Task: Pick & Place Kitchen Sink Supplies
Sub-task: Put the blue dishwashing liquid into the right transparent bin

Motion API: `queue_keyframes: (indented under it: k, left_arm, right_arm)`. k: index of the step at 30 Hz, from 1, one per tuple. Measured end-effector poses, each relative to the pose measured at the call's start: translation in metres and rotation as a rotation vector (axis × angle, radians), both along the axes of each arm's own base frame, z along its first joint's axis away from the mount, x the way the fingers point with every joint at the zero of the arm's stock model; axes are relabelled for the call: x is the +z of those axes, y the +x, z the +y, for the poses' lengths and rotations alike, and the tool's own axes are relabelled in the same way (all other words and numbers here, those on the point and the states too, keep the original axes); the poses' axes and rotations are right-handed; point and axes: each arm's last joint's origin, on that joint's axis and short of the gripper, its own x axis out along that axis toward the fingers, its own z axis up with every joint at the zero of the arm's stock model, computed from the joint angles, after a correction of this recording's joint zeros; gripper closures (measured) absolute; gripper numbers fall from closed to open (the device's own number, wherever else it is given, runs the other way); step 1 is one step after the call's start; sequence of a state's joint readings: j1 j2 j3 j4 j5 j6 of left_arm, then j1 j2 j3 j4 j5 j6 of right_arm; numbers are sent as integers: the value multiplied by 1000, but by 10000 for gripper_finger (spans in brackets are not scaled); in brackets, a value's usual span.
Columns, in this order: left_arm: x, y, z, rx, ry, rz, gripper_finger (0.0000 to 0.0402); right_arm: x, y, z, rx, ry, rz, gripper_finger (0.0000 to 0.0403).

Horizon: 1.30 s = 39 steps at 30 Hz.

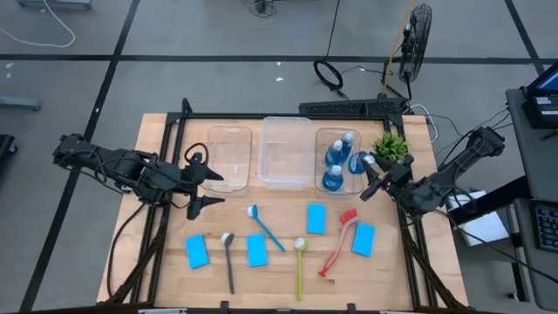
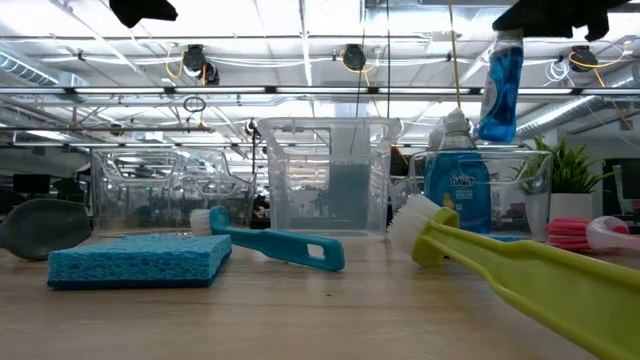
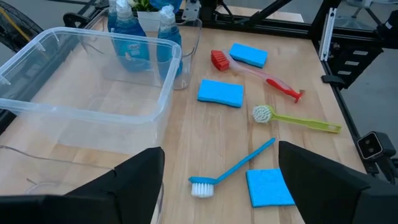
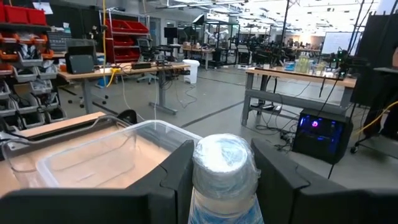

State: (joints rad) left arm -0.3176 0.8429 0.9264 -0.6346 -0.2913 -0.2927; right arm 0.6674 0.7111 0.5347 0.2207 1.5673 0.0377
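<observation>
1. The right gripper is closed on the pale cap of a blue bottle. It holds this bottle in the air above the right tub. In the right wrist view the cap sits tight between the two fingers.
2. Three other bottles stand inside the right tub, close to each other.
3. The left gripper has its fingers spread wide and holds nothing. It is at the near side of the left tub.
4. The middle tub has nothing in it.
5. In front of the middle tub the four sponges and four brushes lie on the table: dark brush, blue brush, yellow-green brush, red brush.
</observation>
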Motion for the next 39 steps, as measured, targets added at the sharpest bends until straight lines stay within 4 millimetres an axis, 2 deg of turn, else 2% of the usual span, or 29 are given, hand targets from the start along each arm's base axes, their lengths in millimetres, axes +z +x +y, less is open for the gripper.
queue_keyframes:
  k: [6, 13, 24, 33, 39]
  left_arm:
    - [0, 0, 0, 0, 0, 0, 74]
    - [0, 0, 0, 0, 0, -1, 83]
    - [0, 0, 0, 4, -4, -2, 98]
    - [0, 0, 1, 9, -7, -3, 79]
    - [0, 0, 1, 15, -19, -3, 74]
  right_arm:
    - [-12, -3, -4, -10, 16, -20, 282]
    - [-33, 1, -12, 22, 31, -34, 282]
    - [-39, 6, -21, 36, 16, 5, 282]
    - [-51, 6, -33, 46, 66, 35, 282]
    - [-63, 5, -42, 78, 168, 59, 281]
